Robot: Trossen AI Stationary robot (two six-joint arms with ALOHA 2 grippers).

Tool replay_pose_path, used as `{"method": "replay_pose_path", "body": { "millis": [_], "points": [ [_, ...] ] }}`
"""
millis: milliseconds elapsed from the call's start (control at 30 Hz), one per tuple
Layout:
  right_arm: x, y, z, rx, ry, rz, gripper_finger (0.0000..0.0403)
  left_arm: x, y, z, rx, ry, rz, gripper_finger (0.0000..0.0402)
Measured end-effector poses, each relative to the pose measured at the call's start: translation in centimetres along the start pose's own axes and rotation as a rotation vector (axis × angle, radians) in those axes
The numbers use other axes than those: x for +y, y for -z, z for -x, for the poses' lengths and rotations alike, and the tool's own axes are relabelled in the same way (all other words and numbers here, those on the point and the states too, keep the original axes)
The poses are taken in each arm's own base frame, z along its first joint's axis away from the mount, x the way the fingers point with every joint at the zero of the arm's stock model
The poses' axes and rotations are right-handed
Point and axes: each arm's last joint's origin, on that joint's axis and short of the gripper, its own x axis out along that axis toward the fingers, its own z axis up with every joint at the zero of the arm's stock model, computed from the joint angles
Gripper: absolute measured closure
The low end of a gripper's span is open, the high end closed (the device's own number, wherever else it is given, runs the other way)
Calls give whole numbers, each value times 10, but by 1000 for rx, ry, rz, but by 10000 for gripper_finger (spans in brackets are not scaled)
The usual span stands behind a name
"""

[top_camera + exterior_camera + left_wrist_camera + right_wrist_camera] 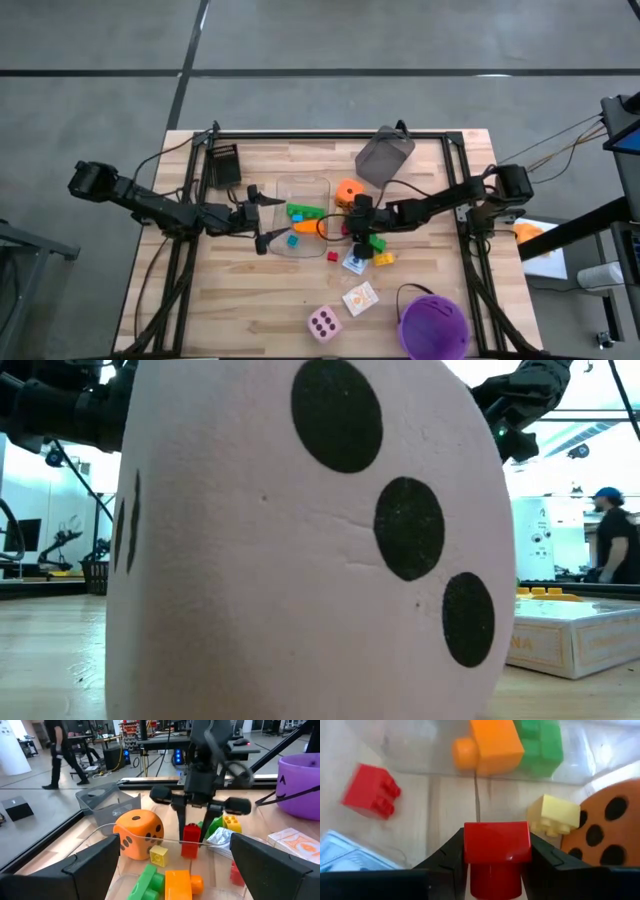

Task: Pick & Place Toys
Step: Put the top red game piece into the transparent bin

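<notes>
At the left of the table, the left gripper (262,228) hovers at the near edge of the shallow clear plastic tray (305,184), its two dark fingers spread wide and holding nothing. Just beyond those open jaws, inside the tray, lie a green building brick (146,882), an orange peg brick (181,883) and, farther along the tray, a small teal brick (292,241); these three suggest the sorting is begun but far from finished. Moving right, the right gripper (496,851) stands just past the tray's far edge, its jaws pinching a red brick with a round stud (496,854) squarely between them, lifted off the wood. Beside those jaws sit the large orange dotted die (605,822) and a small yellow brick (554,815), both close on one side, with a loose red brick (370,791) on the bare wood on the other side. Still scattered farther from the jaws are a green and yellow brick cluster (378,250), two small white picture cards (359,297) and the big pink dotted die (323,323). The purple plastic bucket (432,325) stands well apart at the right, and the tipped grey bin (384,155) lies beyond the right gripper.
</notes>
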Motion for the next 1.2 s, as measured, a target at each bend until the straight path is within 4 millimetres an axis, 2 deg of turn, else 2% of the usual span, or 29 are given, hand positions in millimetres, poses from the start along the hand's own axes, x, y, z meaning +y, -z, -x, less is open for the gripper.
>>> {"method": "replay_pose_path", "body": {
  "millis": [267,400,500,633,933,1100,1133,1200],
  "points": [
    [12,-19,36,-150,9,49,276,0,0,0,-1,0,1,25],
    [17,-38,51,-393,-12,74,276,0,0,0,-3,0,5,25],
    [21,-49,53,-602,-77,86,276,0,0,0,-4,0,7,25],
    [20,-53,39,-713,-96,76,276,0,-1,0,-5,0,22,25],
    [12,-56,-10,-578,-67,46,276,0,-1,0,-11,0,24,25],
    [11,-58,-22,-499,-61,51,276,0,-1,0,-7,0,22,25],
    [11,-58,-23,-486,-61,52,270,0,-1,0,-6,0,22,25],
    [12,-58,-24,-477,-65,40,233,0,-1,0,-5,0,21,25]
  ]
}}
